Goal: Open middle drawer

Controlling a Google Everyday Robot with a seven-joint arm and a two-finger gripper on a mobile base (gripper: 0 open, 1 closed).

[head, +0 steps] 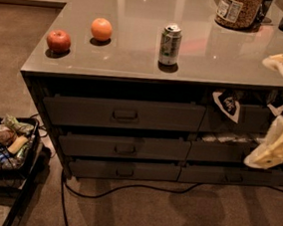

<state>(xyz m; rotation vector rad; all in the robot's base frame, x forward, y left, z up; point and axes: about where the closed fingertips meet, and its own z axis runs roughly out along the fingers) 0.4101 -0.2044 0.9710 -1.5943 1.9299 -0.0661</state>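
Middle drawer [93, 145]: front roughly level with neighbouring fronts, small pull centred. Gripper [272, 148]: at right edge, apart from that drawer; wide open.

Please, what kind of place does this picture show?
Probably a kitchenette or break room: a glossy grey countertop over dark grey drawers carries a red apple, an orange fruit and a silver drink can. The robot's cream pincer hangs at the picture's right edge.
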